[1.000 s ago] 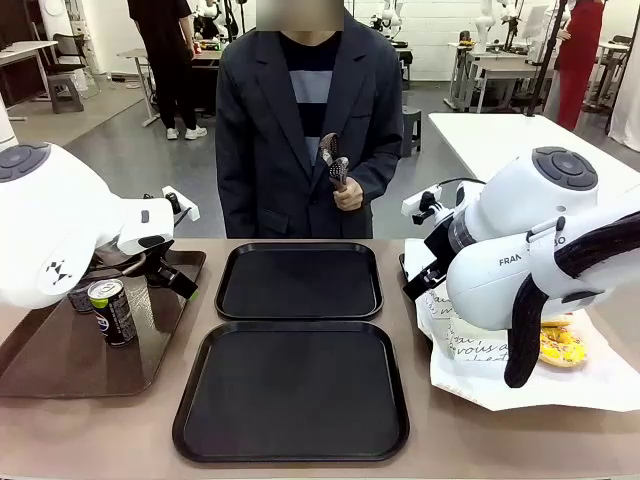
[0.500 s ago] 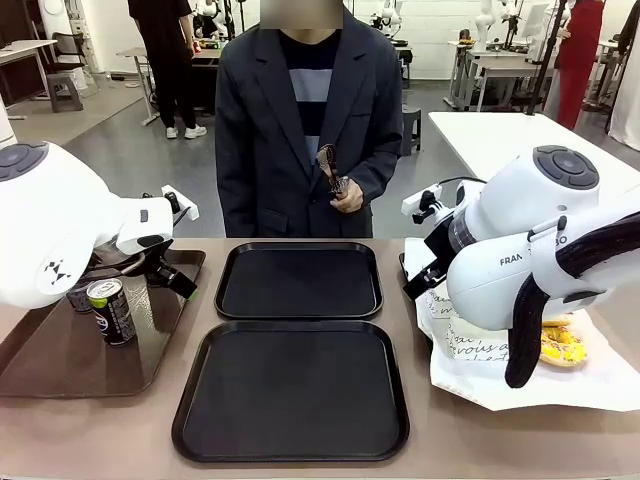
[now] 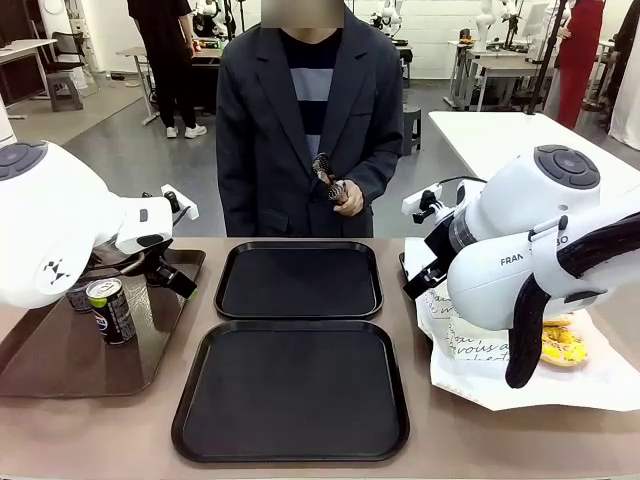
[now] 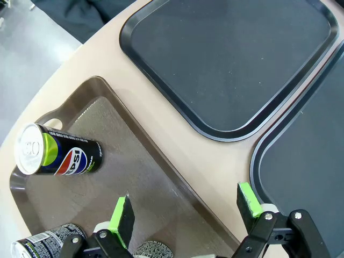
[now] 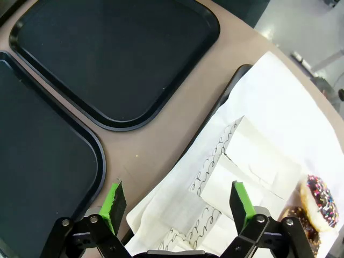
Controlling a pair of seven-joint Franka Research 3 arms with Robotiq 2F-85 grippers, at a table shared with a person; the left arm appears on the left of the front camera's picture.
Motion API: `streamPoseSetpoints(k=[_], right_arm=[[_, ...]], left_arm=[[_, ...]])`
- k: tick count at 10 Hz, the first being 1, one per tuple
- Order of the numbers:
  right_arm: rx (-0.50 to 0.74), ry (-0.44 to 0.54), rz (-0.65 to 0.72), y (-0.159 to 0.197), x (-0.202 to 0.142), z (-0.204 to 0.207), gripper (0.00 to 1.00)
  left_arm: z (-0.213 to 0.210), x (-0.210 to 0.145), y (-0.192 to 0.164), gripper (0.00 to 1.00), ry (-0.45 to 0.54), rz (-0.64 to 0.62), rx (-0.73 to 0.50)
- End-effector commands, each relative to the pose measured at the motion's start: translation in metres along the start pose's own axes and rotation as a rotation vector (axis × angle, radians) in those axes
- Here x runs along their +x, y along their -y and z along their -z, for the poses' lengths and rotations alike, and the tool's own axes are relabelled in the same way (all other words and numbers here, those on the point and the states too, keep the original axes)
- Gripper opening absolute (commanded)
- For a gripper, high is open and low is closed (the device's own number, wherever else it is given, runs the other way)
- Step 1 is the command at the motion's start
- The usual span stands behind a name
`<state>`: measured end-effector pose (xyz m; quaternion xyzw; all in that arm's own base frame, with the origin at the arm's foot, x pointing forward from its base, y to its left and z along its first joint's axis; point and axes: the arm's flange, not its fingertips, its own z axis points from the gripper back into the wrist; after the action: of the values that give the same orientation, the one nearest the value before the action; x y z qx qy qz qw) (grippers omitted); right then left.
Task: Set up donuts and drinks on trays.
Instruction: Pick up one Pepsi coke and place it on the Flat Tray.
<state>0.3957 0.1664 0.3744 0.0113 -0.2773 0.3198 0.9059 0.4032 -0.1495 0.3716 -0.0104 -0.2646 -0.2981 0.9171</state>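
Observation:
Two black trays lie one behind the other mid-table, the far tray (image 3: pixel 300 282) and the near tray (image 3: pixel 290 392), both bare. My left gripper (image 4: pixel 185 208) hangs open over the right side of a brown tray (image 4: pixel 134 161). Just below its fingers are a dark can with a green rim (image 4: pixel 45 244) and a grey-patterned can (image 4: pixel 153 250), both cut off by the picture edge. From the front, the green-topped can (image 3: pixel 110 310) stands upright. My right gripper (image 5: pixel 177 201) is open above white printed paper sleeves (image 5: pixel 236 161). Beside them lie a sprinkled chocolate donut (image 5: pixel 321 200) and a yellow-sprinkled donut (image 3: pixel 562 345).
A black Pepsi can (image 4: pixel 56 156) stands at the far end of the brown tray. A person (image 3: pixel 310 120) stands at the far edge holding tongs (image 3: pixel 328 172). White paper (image 3: pixel 520 375) covers the table's right side. My right arm (image 3: pixel 520 260) blocks much of it.
The person's hand has lowered and turned the tongs a little. Both arms and the cans have stayed put.

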Motion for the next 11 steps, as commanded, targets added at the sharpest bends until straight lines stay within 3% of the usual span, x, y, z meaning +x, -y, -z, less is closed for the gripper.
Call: streamPoseSetpoints(k=[1, 8, 11], right_arm=[[0.0, 0.0, 0.0, 0.0, 0.0, 0.0, 1.0], [0.0, 0.0, 0.0, 0.0, 0.0, 0.0, 1.0], [-0.034, -0.087, -0.011, -0.012, -0.084, -0.084, 1.0]], left_arm=[[0.0, 0.0, 0.0, 1.0, 0.0, 0.0, 0.0], [0.0, 0.0, 0.0, 1.0, 0.0, 0.0, 0.0], [-0.067, -0.071, 0.009, 1.0, -0.036, 0.042, -0.055]])
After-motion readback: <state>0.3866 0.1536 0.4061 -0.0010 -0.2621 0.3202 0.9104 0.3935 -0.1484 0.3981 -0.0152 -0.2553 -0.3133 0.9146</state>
